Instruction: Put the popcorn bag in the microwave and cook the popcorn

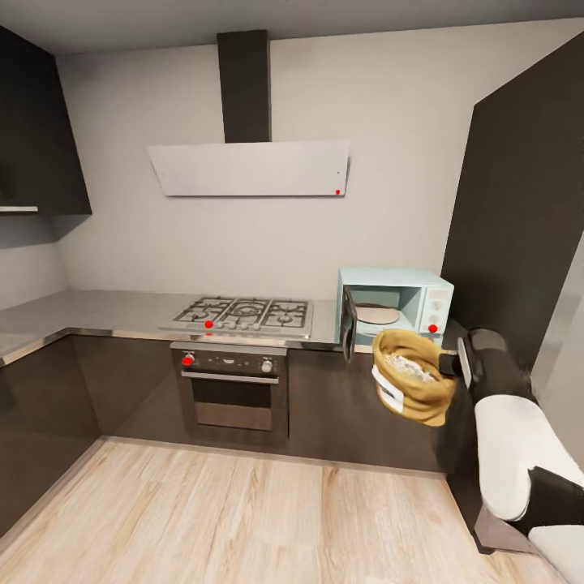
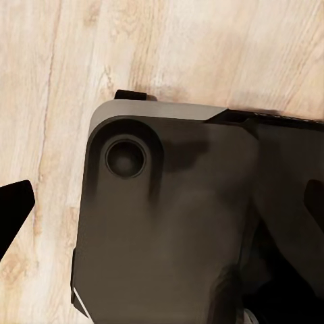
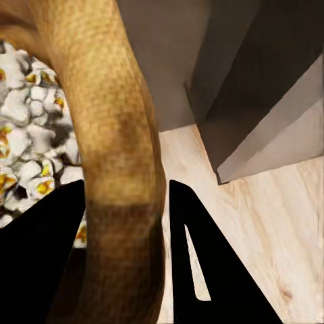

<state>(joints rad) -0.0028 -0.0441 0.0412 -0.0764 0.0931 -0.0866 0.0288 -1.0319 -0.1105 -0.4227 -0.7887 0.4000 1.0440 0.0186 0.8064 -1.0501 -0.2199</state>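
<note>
A: Where is the popcorn bag (image 1: 412, 377)?

B: Held in the air in front of the dark lower cabinets (image 1: 357, 405), just below and forward of the microwave (image 1: 395, 304). It tilts toward the camera, so the head view looks into its mouth at the popcorn (image 1: 408, 367), a whitish heap.

A: What holds it?

B: The right gripper (image 3: 125, 223), coming in from the right. In the right wrist view its two black fingers (image 3: 40, 256) straddle the thick rolled rim, one inside the bag against the popcorn, one outside, clamped on the rim.

A: Does that view add anything?

B: Texture. The rim is a coarse mustard-tan weave, and the kernels are puffed white with yellow centres. The head view alone shows the white band on the bag's side.

A: And the microwave?

B: A pale mint box on the countertop (image 1: 105, 312), a smooth grey L-shaped worktop. Its dark-glass door stands open toward the room, showing a round beige turntable inside. Two white knobs and a red light sit on the panel at its right.

A: What else is around?

B: A gas hob (image 1: 243, 315) to the left, a steel-fronted oven (image 1: 234, 381) under it, a flat white hood (image 1: 251, 167) above, and a tall dark cabinet (image 1: 527, 203) right of the microwave. The open door stands just beside the bag.

A: The left gripper?

B: The left wrist view shows the robot's dark base (image 2: 175, 223) over the pale wood floor (image 2: 61, 61), with one black fingertip (image 2: 12, 209) at each side edge. The two fingertips are wide apart.
</note>
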